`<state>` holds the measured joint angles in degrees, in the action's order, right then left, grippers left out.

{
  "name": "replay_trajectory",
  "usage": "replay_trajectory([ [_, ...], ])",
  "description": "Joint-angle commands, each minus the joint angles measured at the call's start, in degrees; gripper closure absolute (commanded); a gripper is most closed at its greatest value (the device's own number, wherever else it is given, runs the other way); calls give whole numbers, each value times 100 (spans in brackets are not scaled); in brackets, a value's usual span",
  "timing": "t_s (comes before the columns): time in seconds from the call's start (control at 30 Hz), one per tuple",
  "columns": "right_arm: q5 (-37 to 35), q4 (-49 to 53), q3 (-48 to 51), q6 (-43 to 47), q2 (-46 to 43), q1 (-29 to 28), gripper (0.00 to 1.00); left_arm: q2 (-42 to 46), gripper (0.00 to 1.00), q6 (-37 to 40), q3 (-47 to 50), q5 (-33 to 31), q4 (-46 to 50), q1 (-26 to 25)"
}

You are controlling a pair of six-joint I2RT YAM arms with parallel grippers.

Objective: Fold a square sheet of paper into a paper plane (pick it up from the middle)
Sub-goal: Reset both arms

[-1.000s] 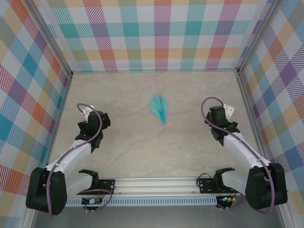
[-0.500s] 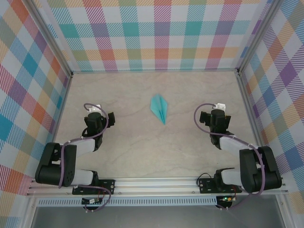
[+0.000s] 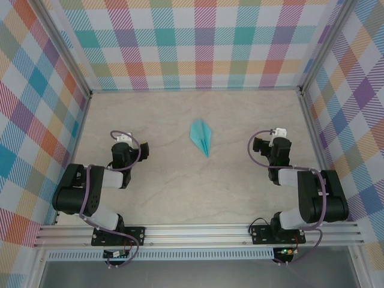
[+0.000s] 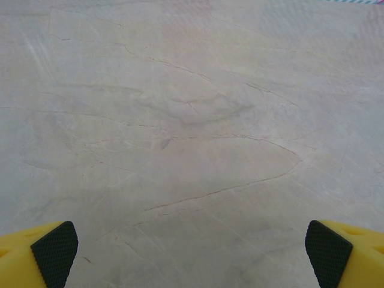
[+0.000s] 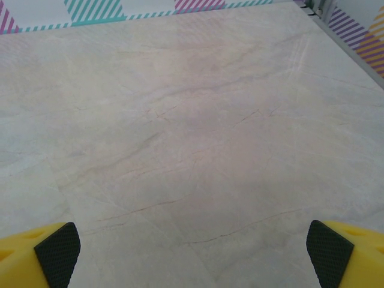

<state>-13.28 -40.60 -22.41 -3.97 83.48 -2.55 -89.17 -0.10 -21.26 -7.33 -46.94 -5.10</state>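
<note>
**A:** What changed on your rig over that last second?

**B:** Near edge first. Both arms moved inward. Your left arm and right arm had been reaching forward over the bench a second earlier. At this frame they held their jaws out over the bench, ahead of their bases.

**A:** Jaws?

**B:** The left jaws were spread wide with nothing between them. Your left wrist view had the two black pads at the bottom corners and bare bench ahead. The right jaws were the same, fully apart and empty, with pads over bare surface. Neither pair changed width during the move.

**A:** And the paper?

**B:** The paper plane lay mid-bench, beyond both jaws and roughly centred between them, well apart from either. It had a slim dart shape with the centre crease showing and the pointed tip aimed back at the near edge. It didn't shift while you lowered your jaws. It sat well short of the plaid back wall.

**A:** So what did that mean for the task?

**B:** My read is that folding was done and you'd released cleanly. The jaws were coming down and inward, not retreating to park. I'd call it complete, unless you wanted the plane moved.
</note>
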Motion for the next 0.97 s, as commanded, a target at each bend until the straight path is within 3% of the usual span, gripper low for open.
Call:
replay_trajectory([
  [0.0, 468, -435, -73, 123, 106, 51, 0, -57, 0, 77, -212, -61, -68, 97],
  [0.07, 477, -903, -4, 150, 414, 59, 0, -57, 0, 82, -228, -59, -53, 97],
  [0.87, 471, -755, -26, 157, 388, 61, 0, -70, 0, 148, -274, 40, 30, 84],
  [0.93, 743, -787, -9, 277, 388, 53, 0, -64, 0, 150, -274, 47, 26, 87],
])
